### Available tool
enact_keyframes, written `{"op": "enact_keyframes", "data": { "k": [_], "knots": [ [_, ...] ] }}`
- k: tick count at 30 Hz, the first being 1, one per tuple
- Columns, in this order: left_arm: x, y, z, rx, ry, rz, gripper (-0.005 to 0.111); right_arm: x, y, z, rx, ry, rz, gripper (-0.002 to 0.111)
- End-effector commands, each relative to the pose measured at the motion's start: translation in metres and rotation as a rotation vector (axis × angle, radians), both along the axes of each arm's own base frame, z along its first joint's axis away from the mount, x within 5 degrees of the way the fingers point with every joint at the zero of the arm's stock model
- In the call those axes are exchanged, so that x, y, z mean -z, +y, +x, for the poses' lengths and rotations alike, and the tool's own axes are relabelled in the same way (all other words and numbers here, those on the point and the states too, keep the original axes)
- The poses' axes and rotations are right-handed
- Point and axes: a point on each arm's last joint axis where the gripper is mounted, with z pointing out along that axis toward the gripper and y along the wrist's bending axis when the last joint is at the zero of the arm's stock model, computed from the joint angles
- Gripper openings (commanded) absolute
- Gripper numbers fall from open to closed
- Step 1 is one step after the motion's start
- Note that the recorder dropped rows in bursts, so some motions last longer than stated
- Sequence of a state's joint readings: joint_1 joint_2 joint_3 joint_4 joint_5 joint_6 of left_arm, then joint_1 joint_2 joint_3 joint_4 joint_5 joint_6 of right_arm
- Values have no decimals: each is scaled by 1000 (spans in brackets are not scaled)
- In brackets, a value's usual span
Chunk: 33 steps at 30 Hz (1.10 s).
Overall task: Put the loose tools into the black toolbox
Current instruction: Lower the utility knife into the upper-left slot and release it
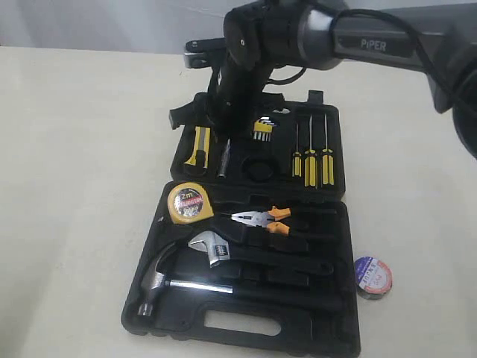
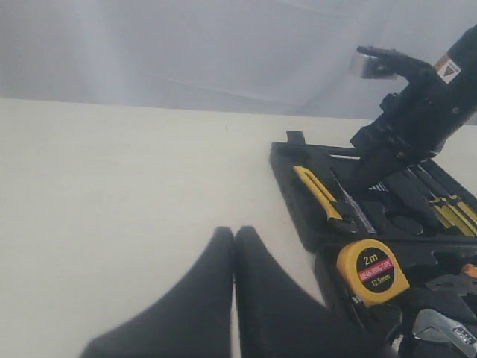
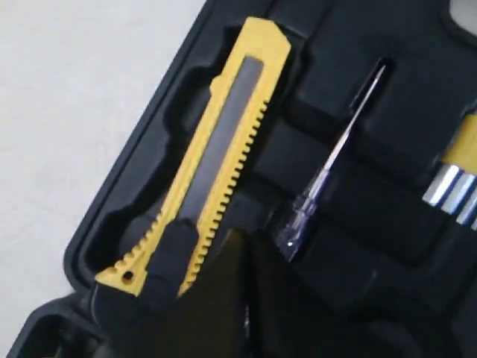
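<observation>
We are watching the right gripper (image 3: pixel 242 237), pinched together on nothing, hanging over the lid half of the black toolbox (image 1: pixel 328 332), and we are judging that a sideways drift could knock the utility knife (image 3: pixel 216 156) out of its recess or snag the tester pen (image 3: pixel 328 164) beside it. The knife is lying seated along the toolbox's edge, just beside the claw, while the tape roll (image 1: pixel 372 277) is sitting outside the toolbox, well apart from it.

A pale cream tabletop (image 1: pixel 82 164) spreads evenly lit, meeting a soft grey-white backdrop (image 1: pixel 97 22) at twelve o'clock.
</observation>
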<state>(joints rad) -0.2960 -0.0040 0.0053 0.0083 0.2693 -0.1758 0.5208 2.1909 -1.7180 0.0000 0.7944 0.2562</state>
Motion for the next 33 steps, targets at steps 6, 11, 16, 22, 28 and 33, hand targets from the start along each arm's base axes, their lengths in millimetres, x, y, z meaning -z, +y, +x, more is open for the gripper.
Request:
{"op": "enact_keyframes", "data": {
  "k": [6, 11, 16, 22, 28, 33],
  "knots": [
    [-1, 0, 0, 5, 4, -7, 0, 32, 20, 0, -60, 53, 119, -1],
    [-1, 0, 0, 5, 4, -7, 0, 26, 21, 2, -47, 16, 138, -1],
    [-1, 0, 0, 5, 4, -7, 0, 7, 20, 6, -22, -55, 180, -1],
    [-1, 0, 0, 5, 4, -7, 0, -7, 16, 6, -19, -94, 158, -1],
    [-1, 0, 0, 5, 4, -7, 0, -7, 15, 3, -72, -89, 113, -1],
    [-1, 0, 0, 5, 4, -7, 0, -6, 27, -7, -170, -80, 84, -1]
  ]
}}
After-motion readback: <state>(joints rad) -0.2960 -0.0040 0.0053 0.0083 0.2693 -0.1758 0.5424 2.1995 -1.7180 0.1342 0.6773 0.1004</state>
